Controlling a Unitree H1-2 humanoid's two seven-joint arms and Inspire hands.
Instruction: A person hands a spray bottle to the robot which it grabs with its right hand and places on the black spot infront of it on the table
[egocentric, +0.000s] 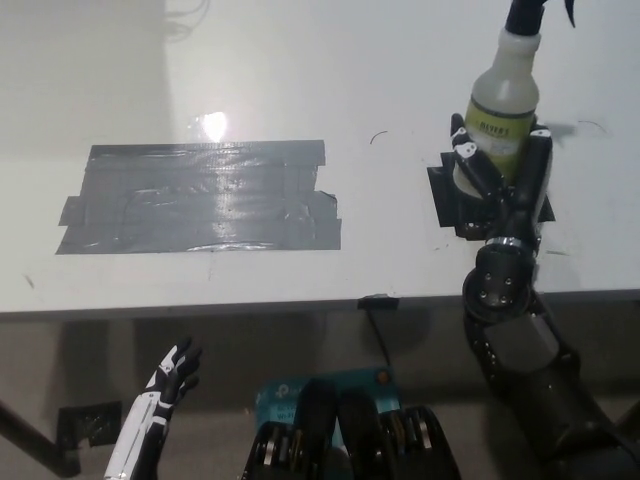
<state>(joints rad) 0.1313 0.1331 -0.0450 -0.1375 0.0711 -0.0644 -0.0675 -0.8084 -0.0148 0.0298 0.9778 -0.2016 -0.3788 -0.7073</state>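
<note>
While gripped low around its pale body, spray bottle (497, 110) stands upright over the black spot (446, 201) near the bench's right front edge, dark trigger head cut off at the top of the view. Cannot tell whether the base touches the mark or hangs just above it, since dark fingers hide the bottom. Right hand (500, 175) closed on the bottle, wrapped from the front and both sides, black forearm rising from below the bench (300, 70) edge.

Risks, judged from this pose:
- Tall and narrow with a heavy top, so likely to topple if let go while off the surface or leaning.
- Fingers hugging the lower body could drag or tip the bottle on opening, if drawn back sideways rather than spread first.
- Spot only partly visible under the hand, so placement could land off its edge, toward the right.
- Close to the front edge; a knock toward the robot could send it off.

Broad grey tape patch (200, 197) lies well apart toward the left. Left hand (170, 378) rests below the bench's front edge, fingers apart, holding nothing.
</note>
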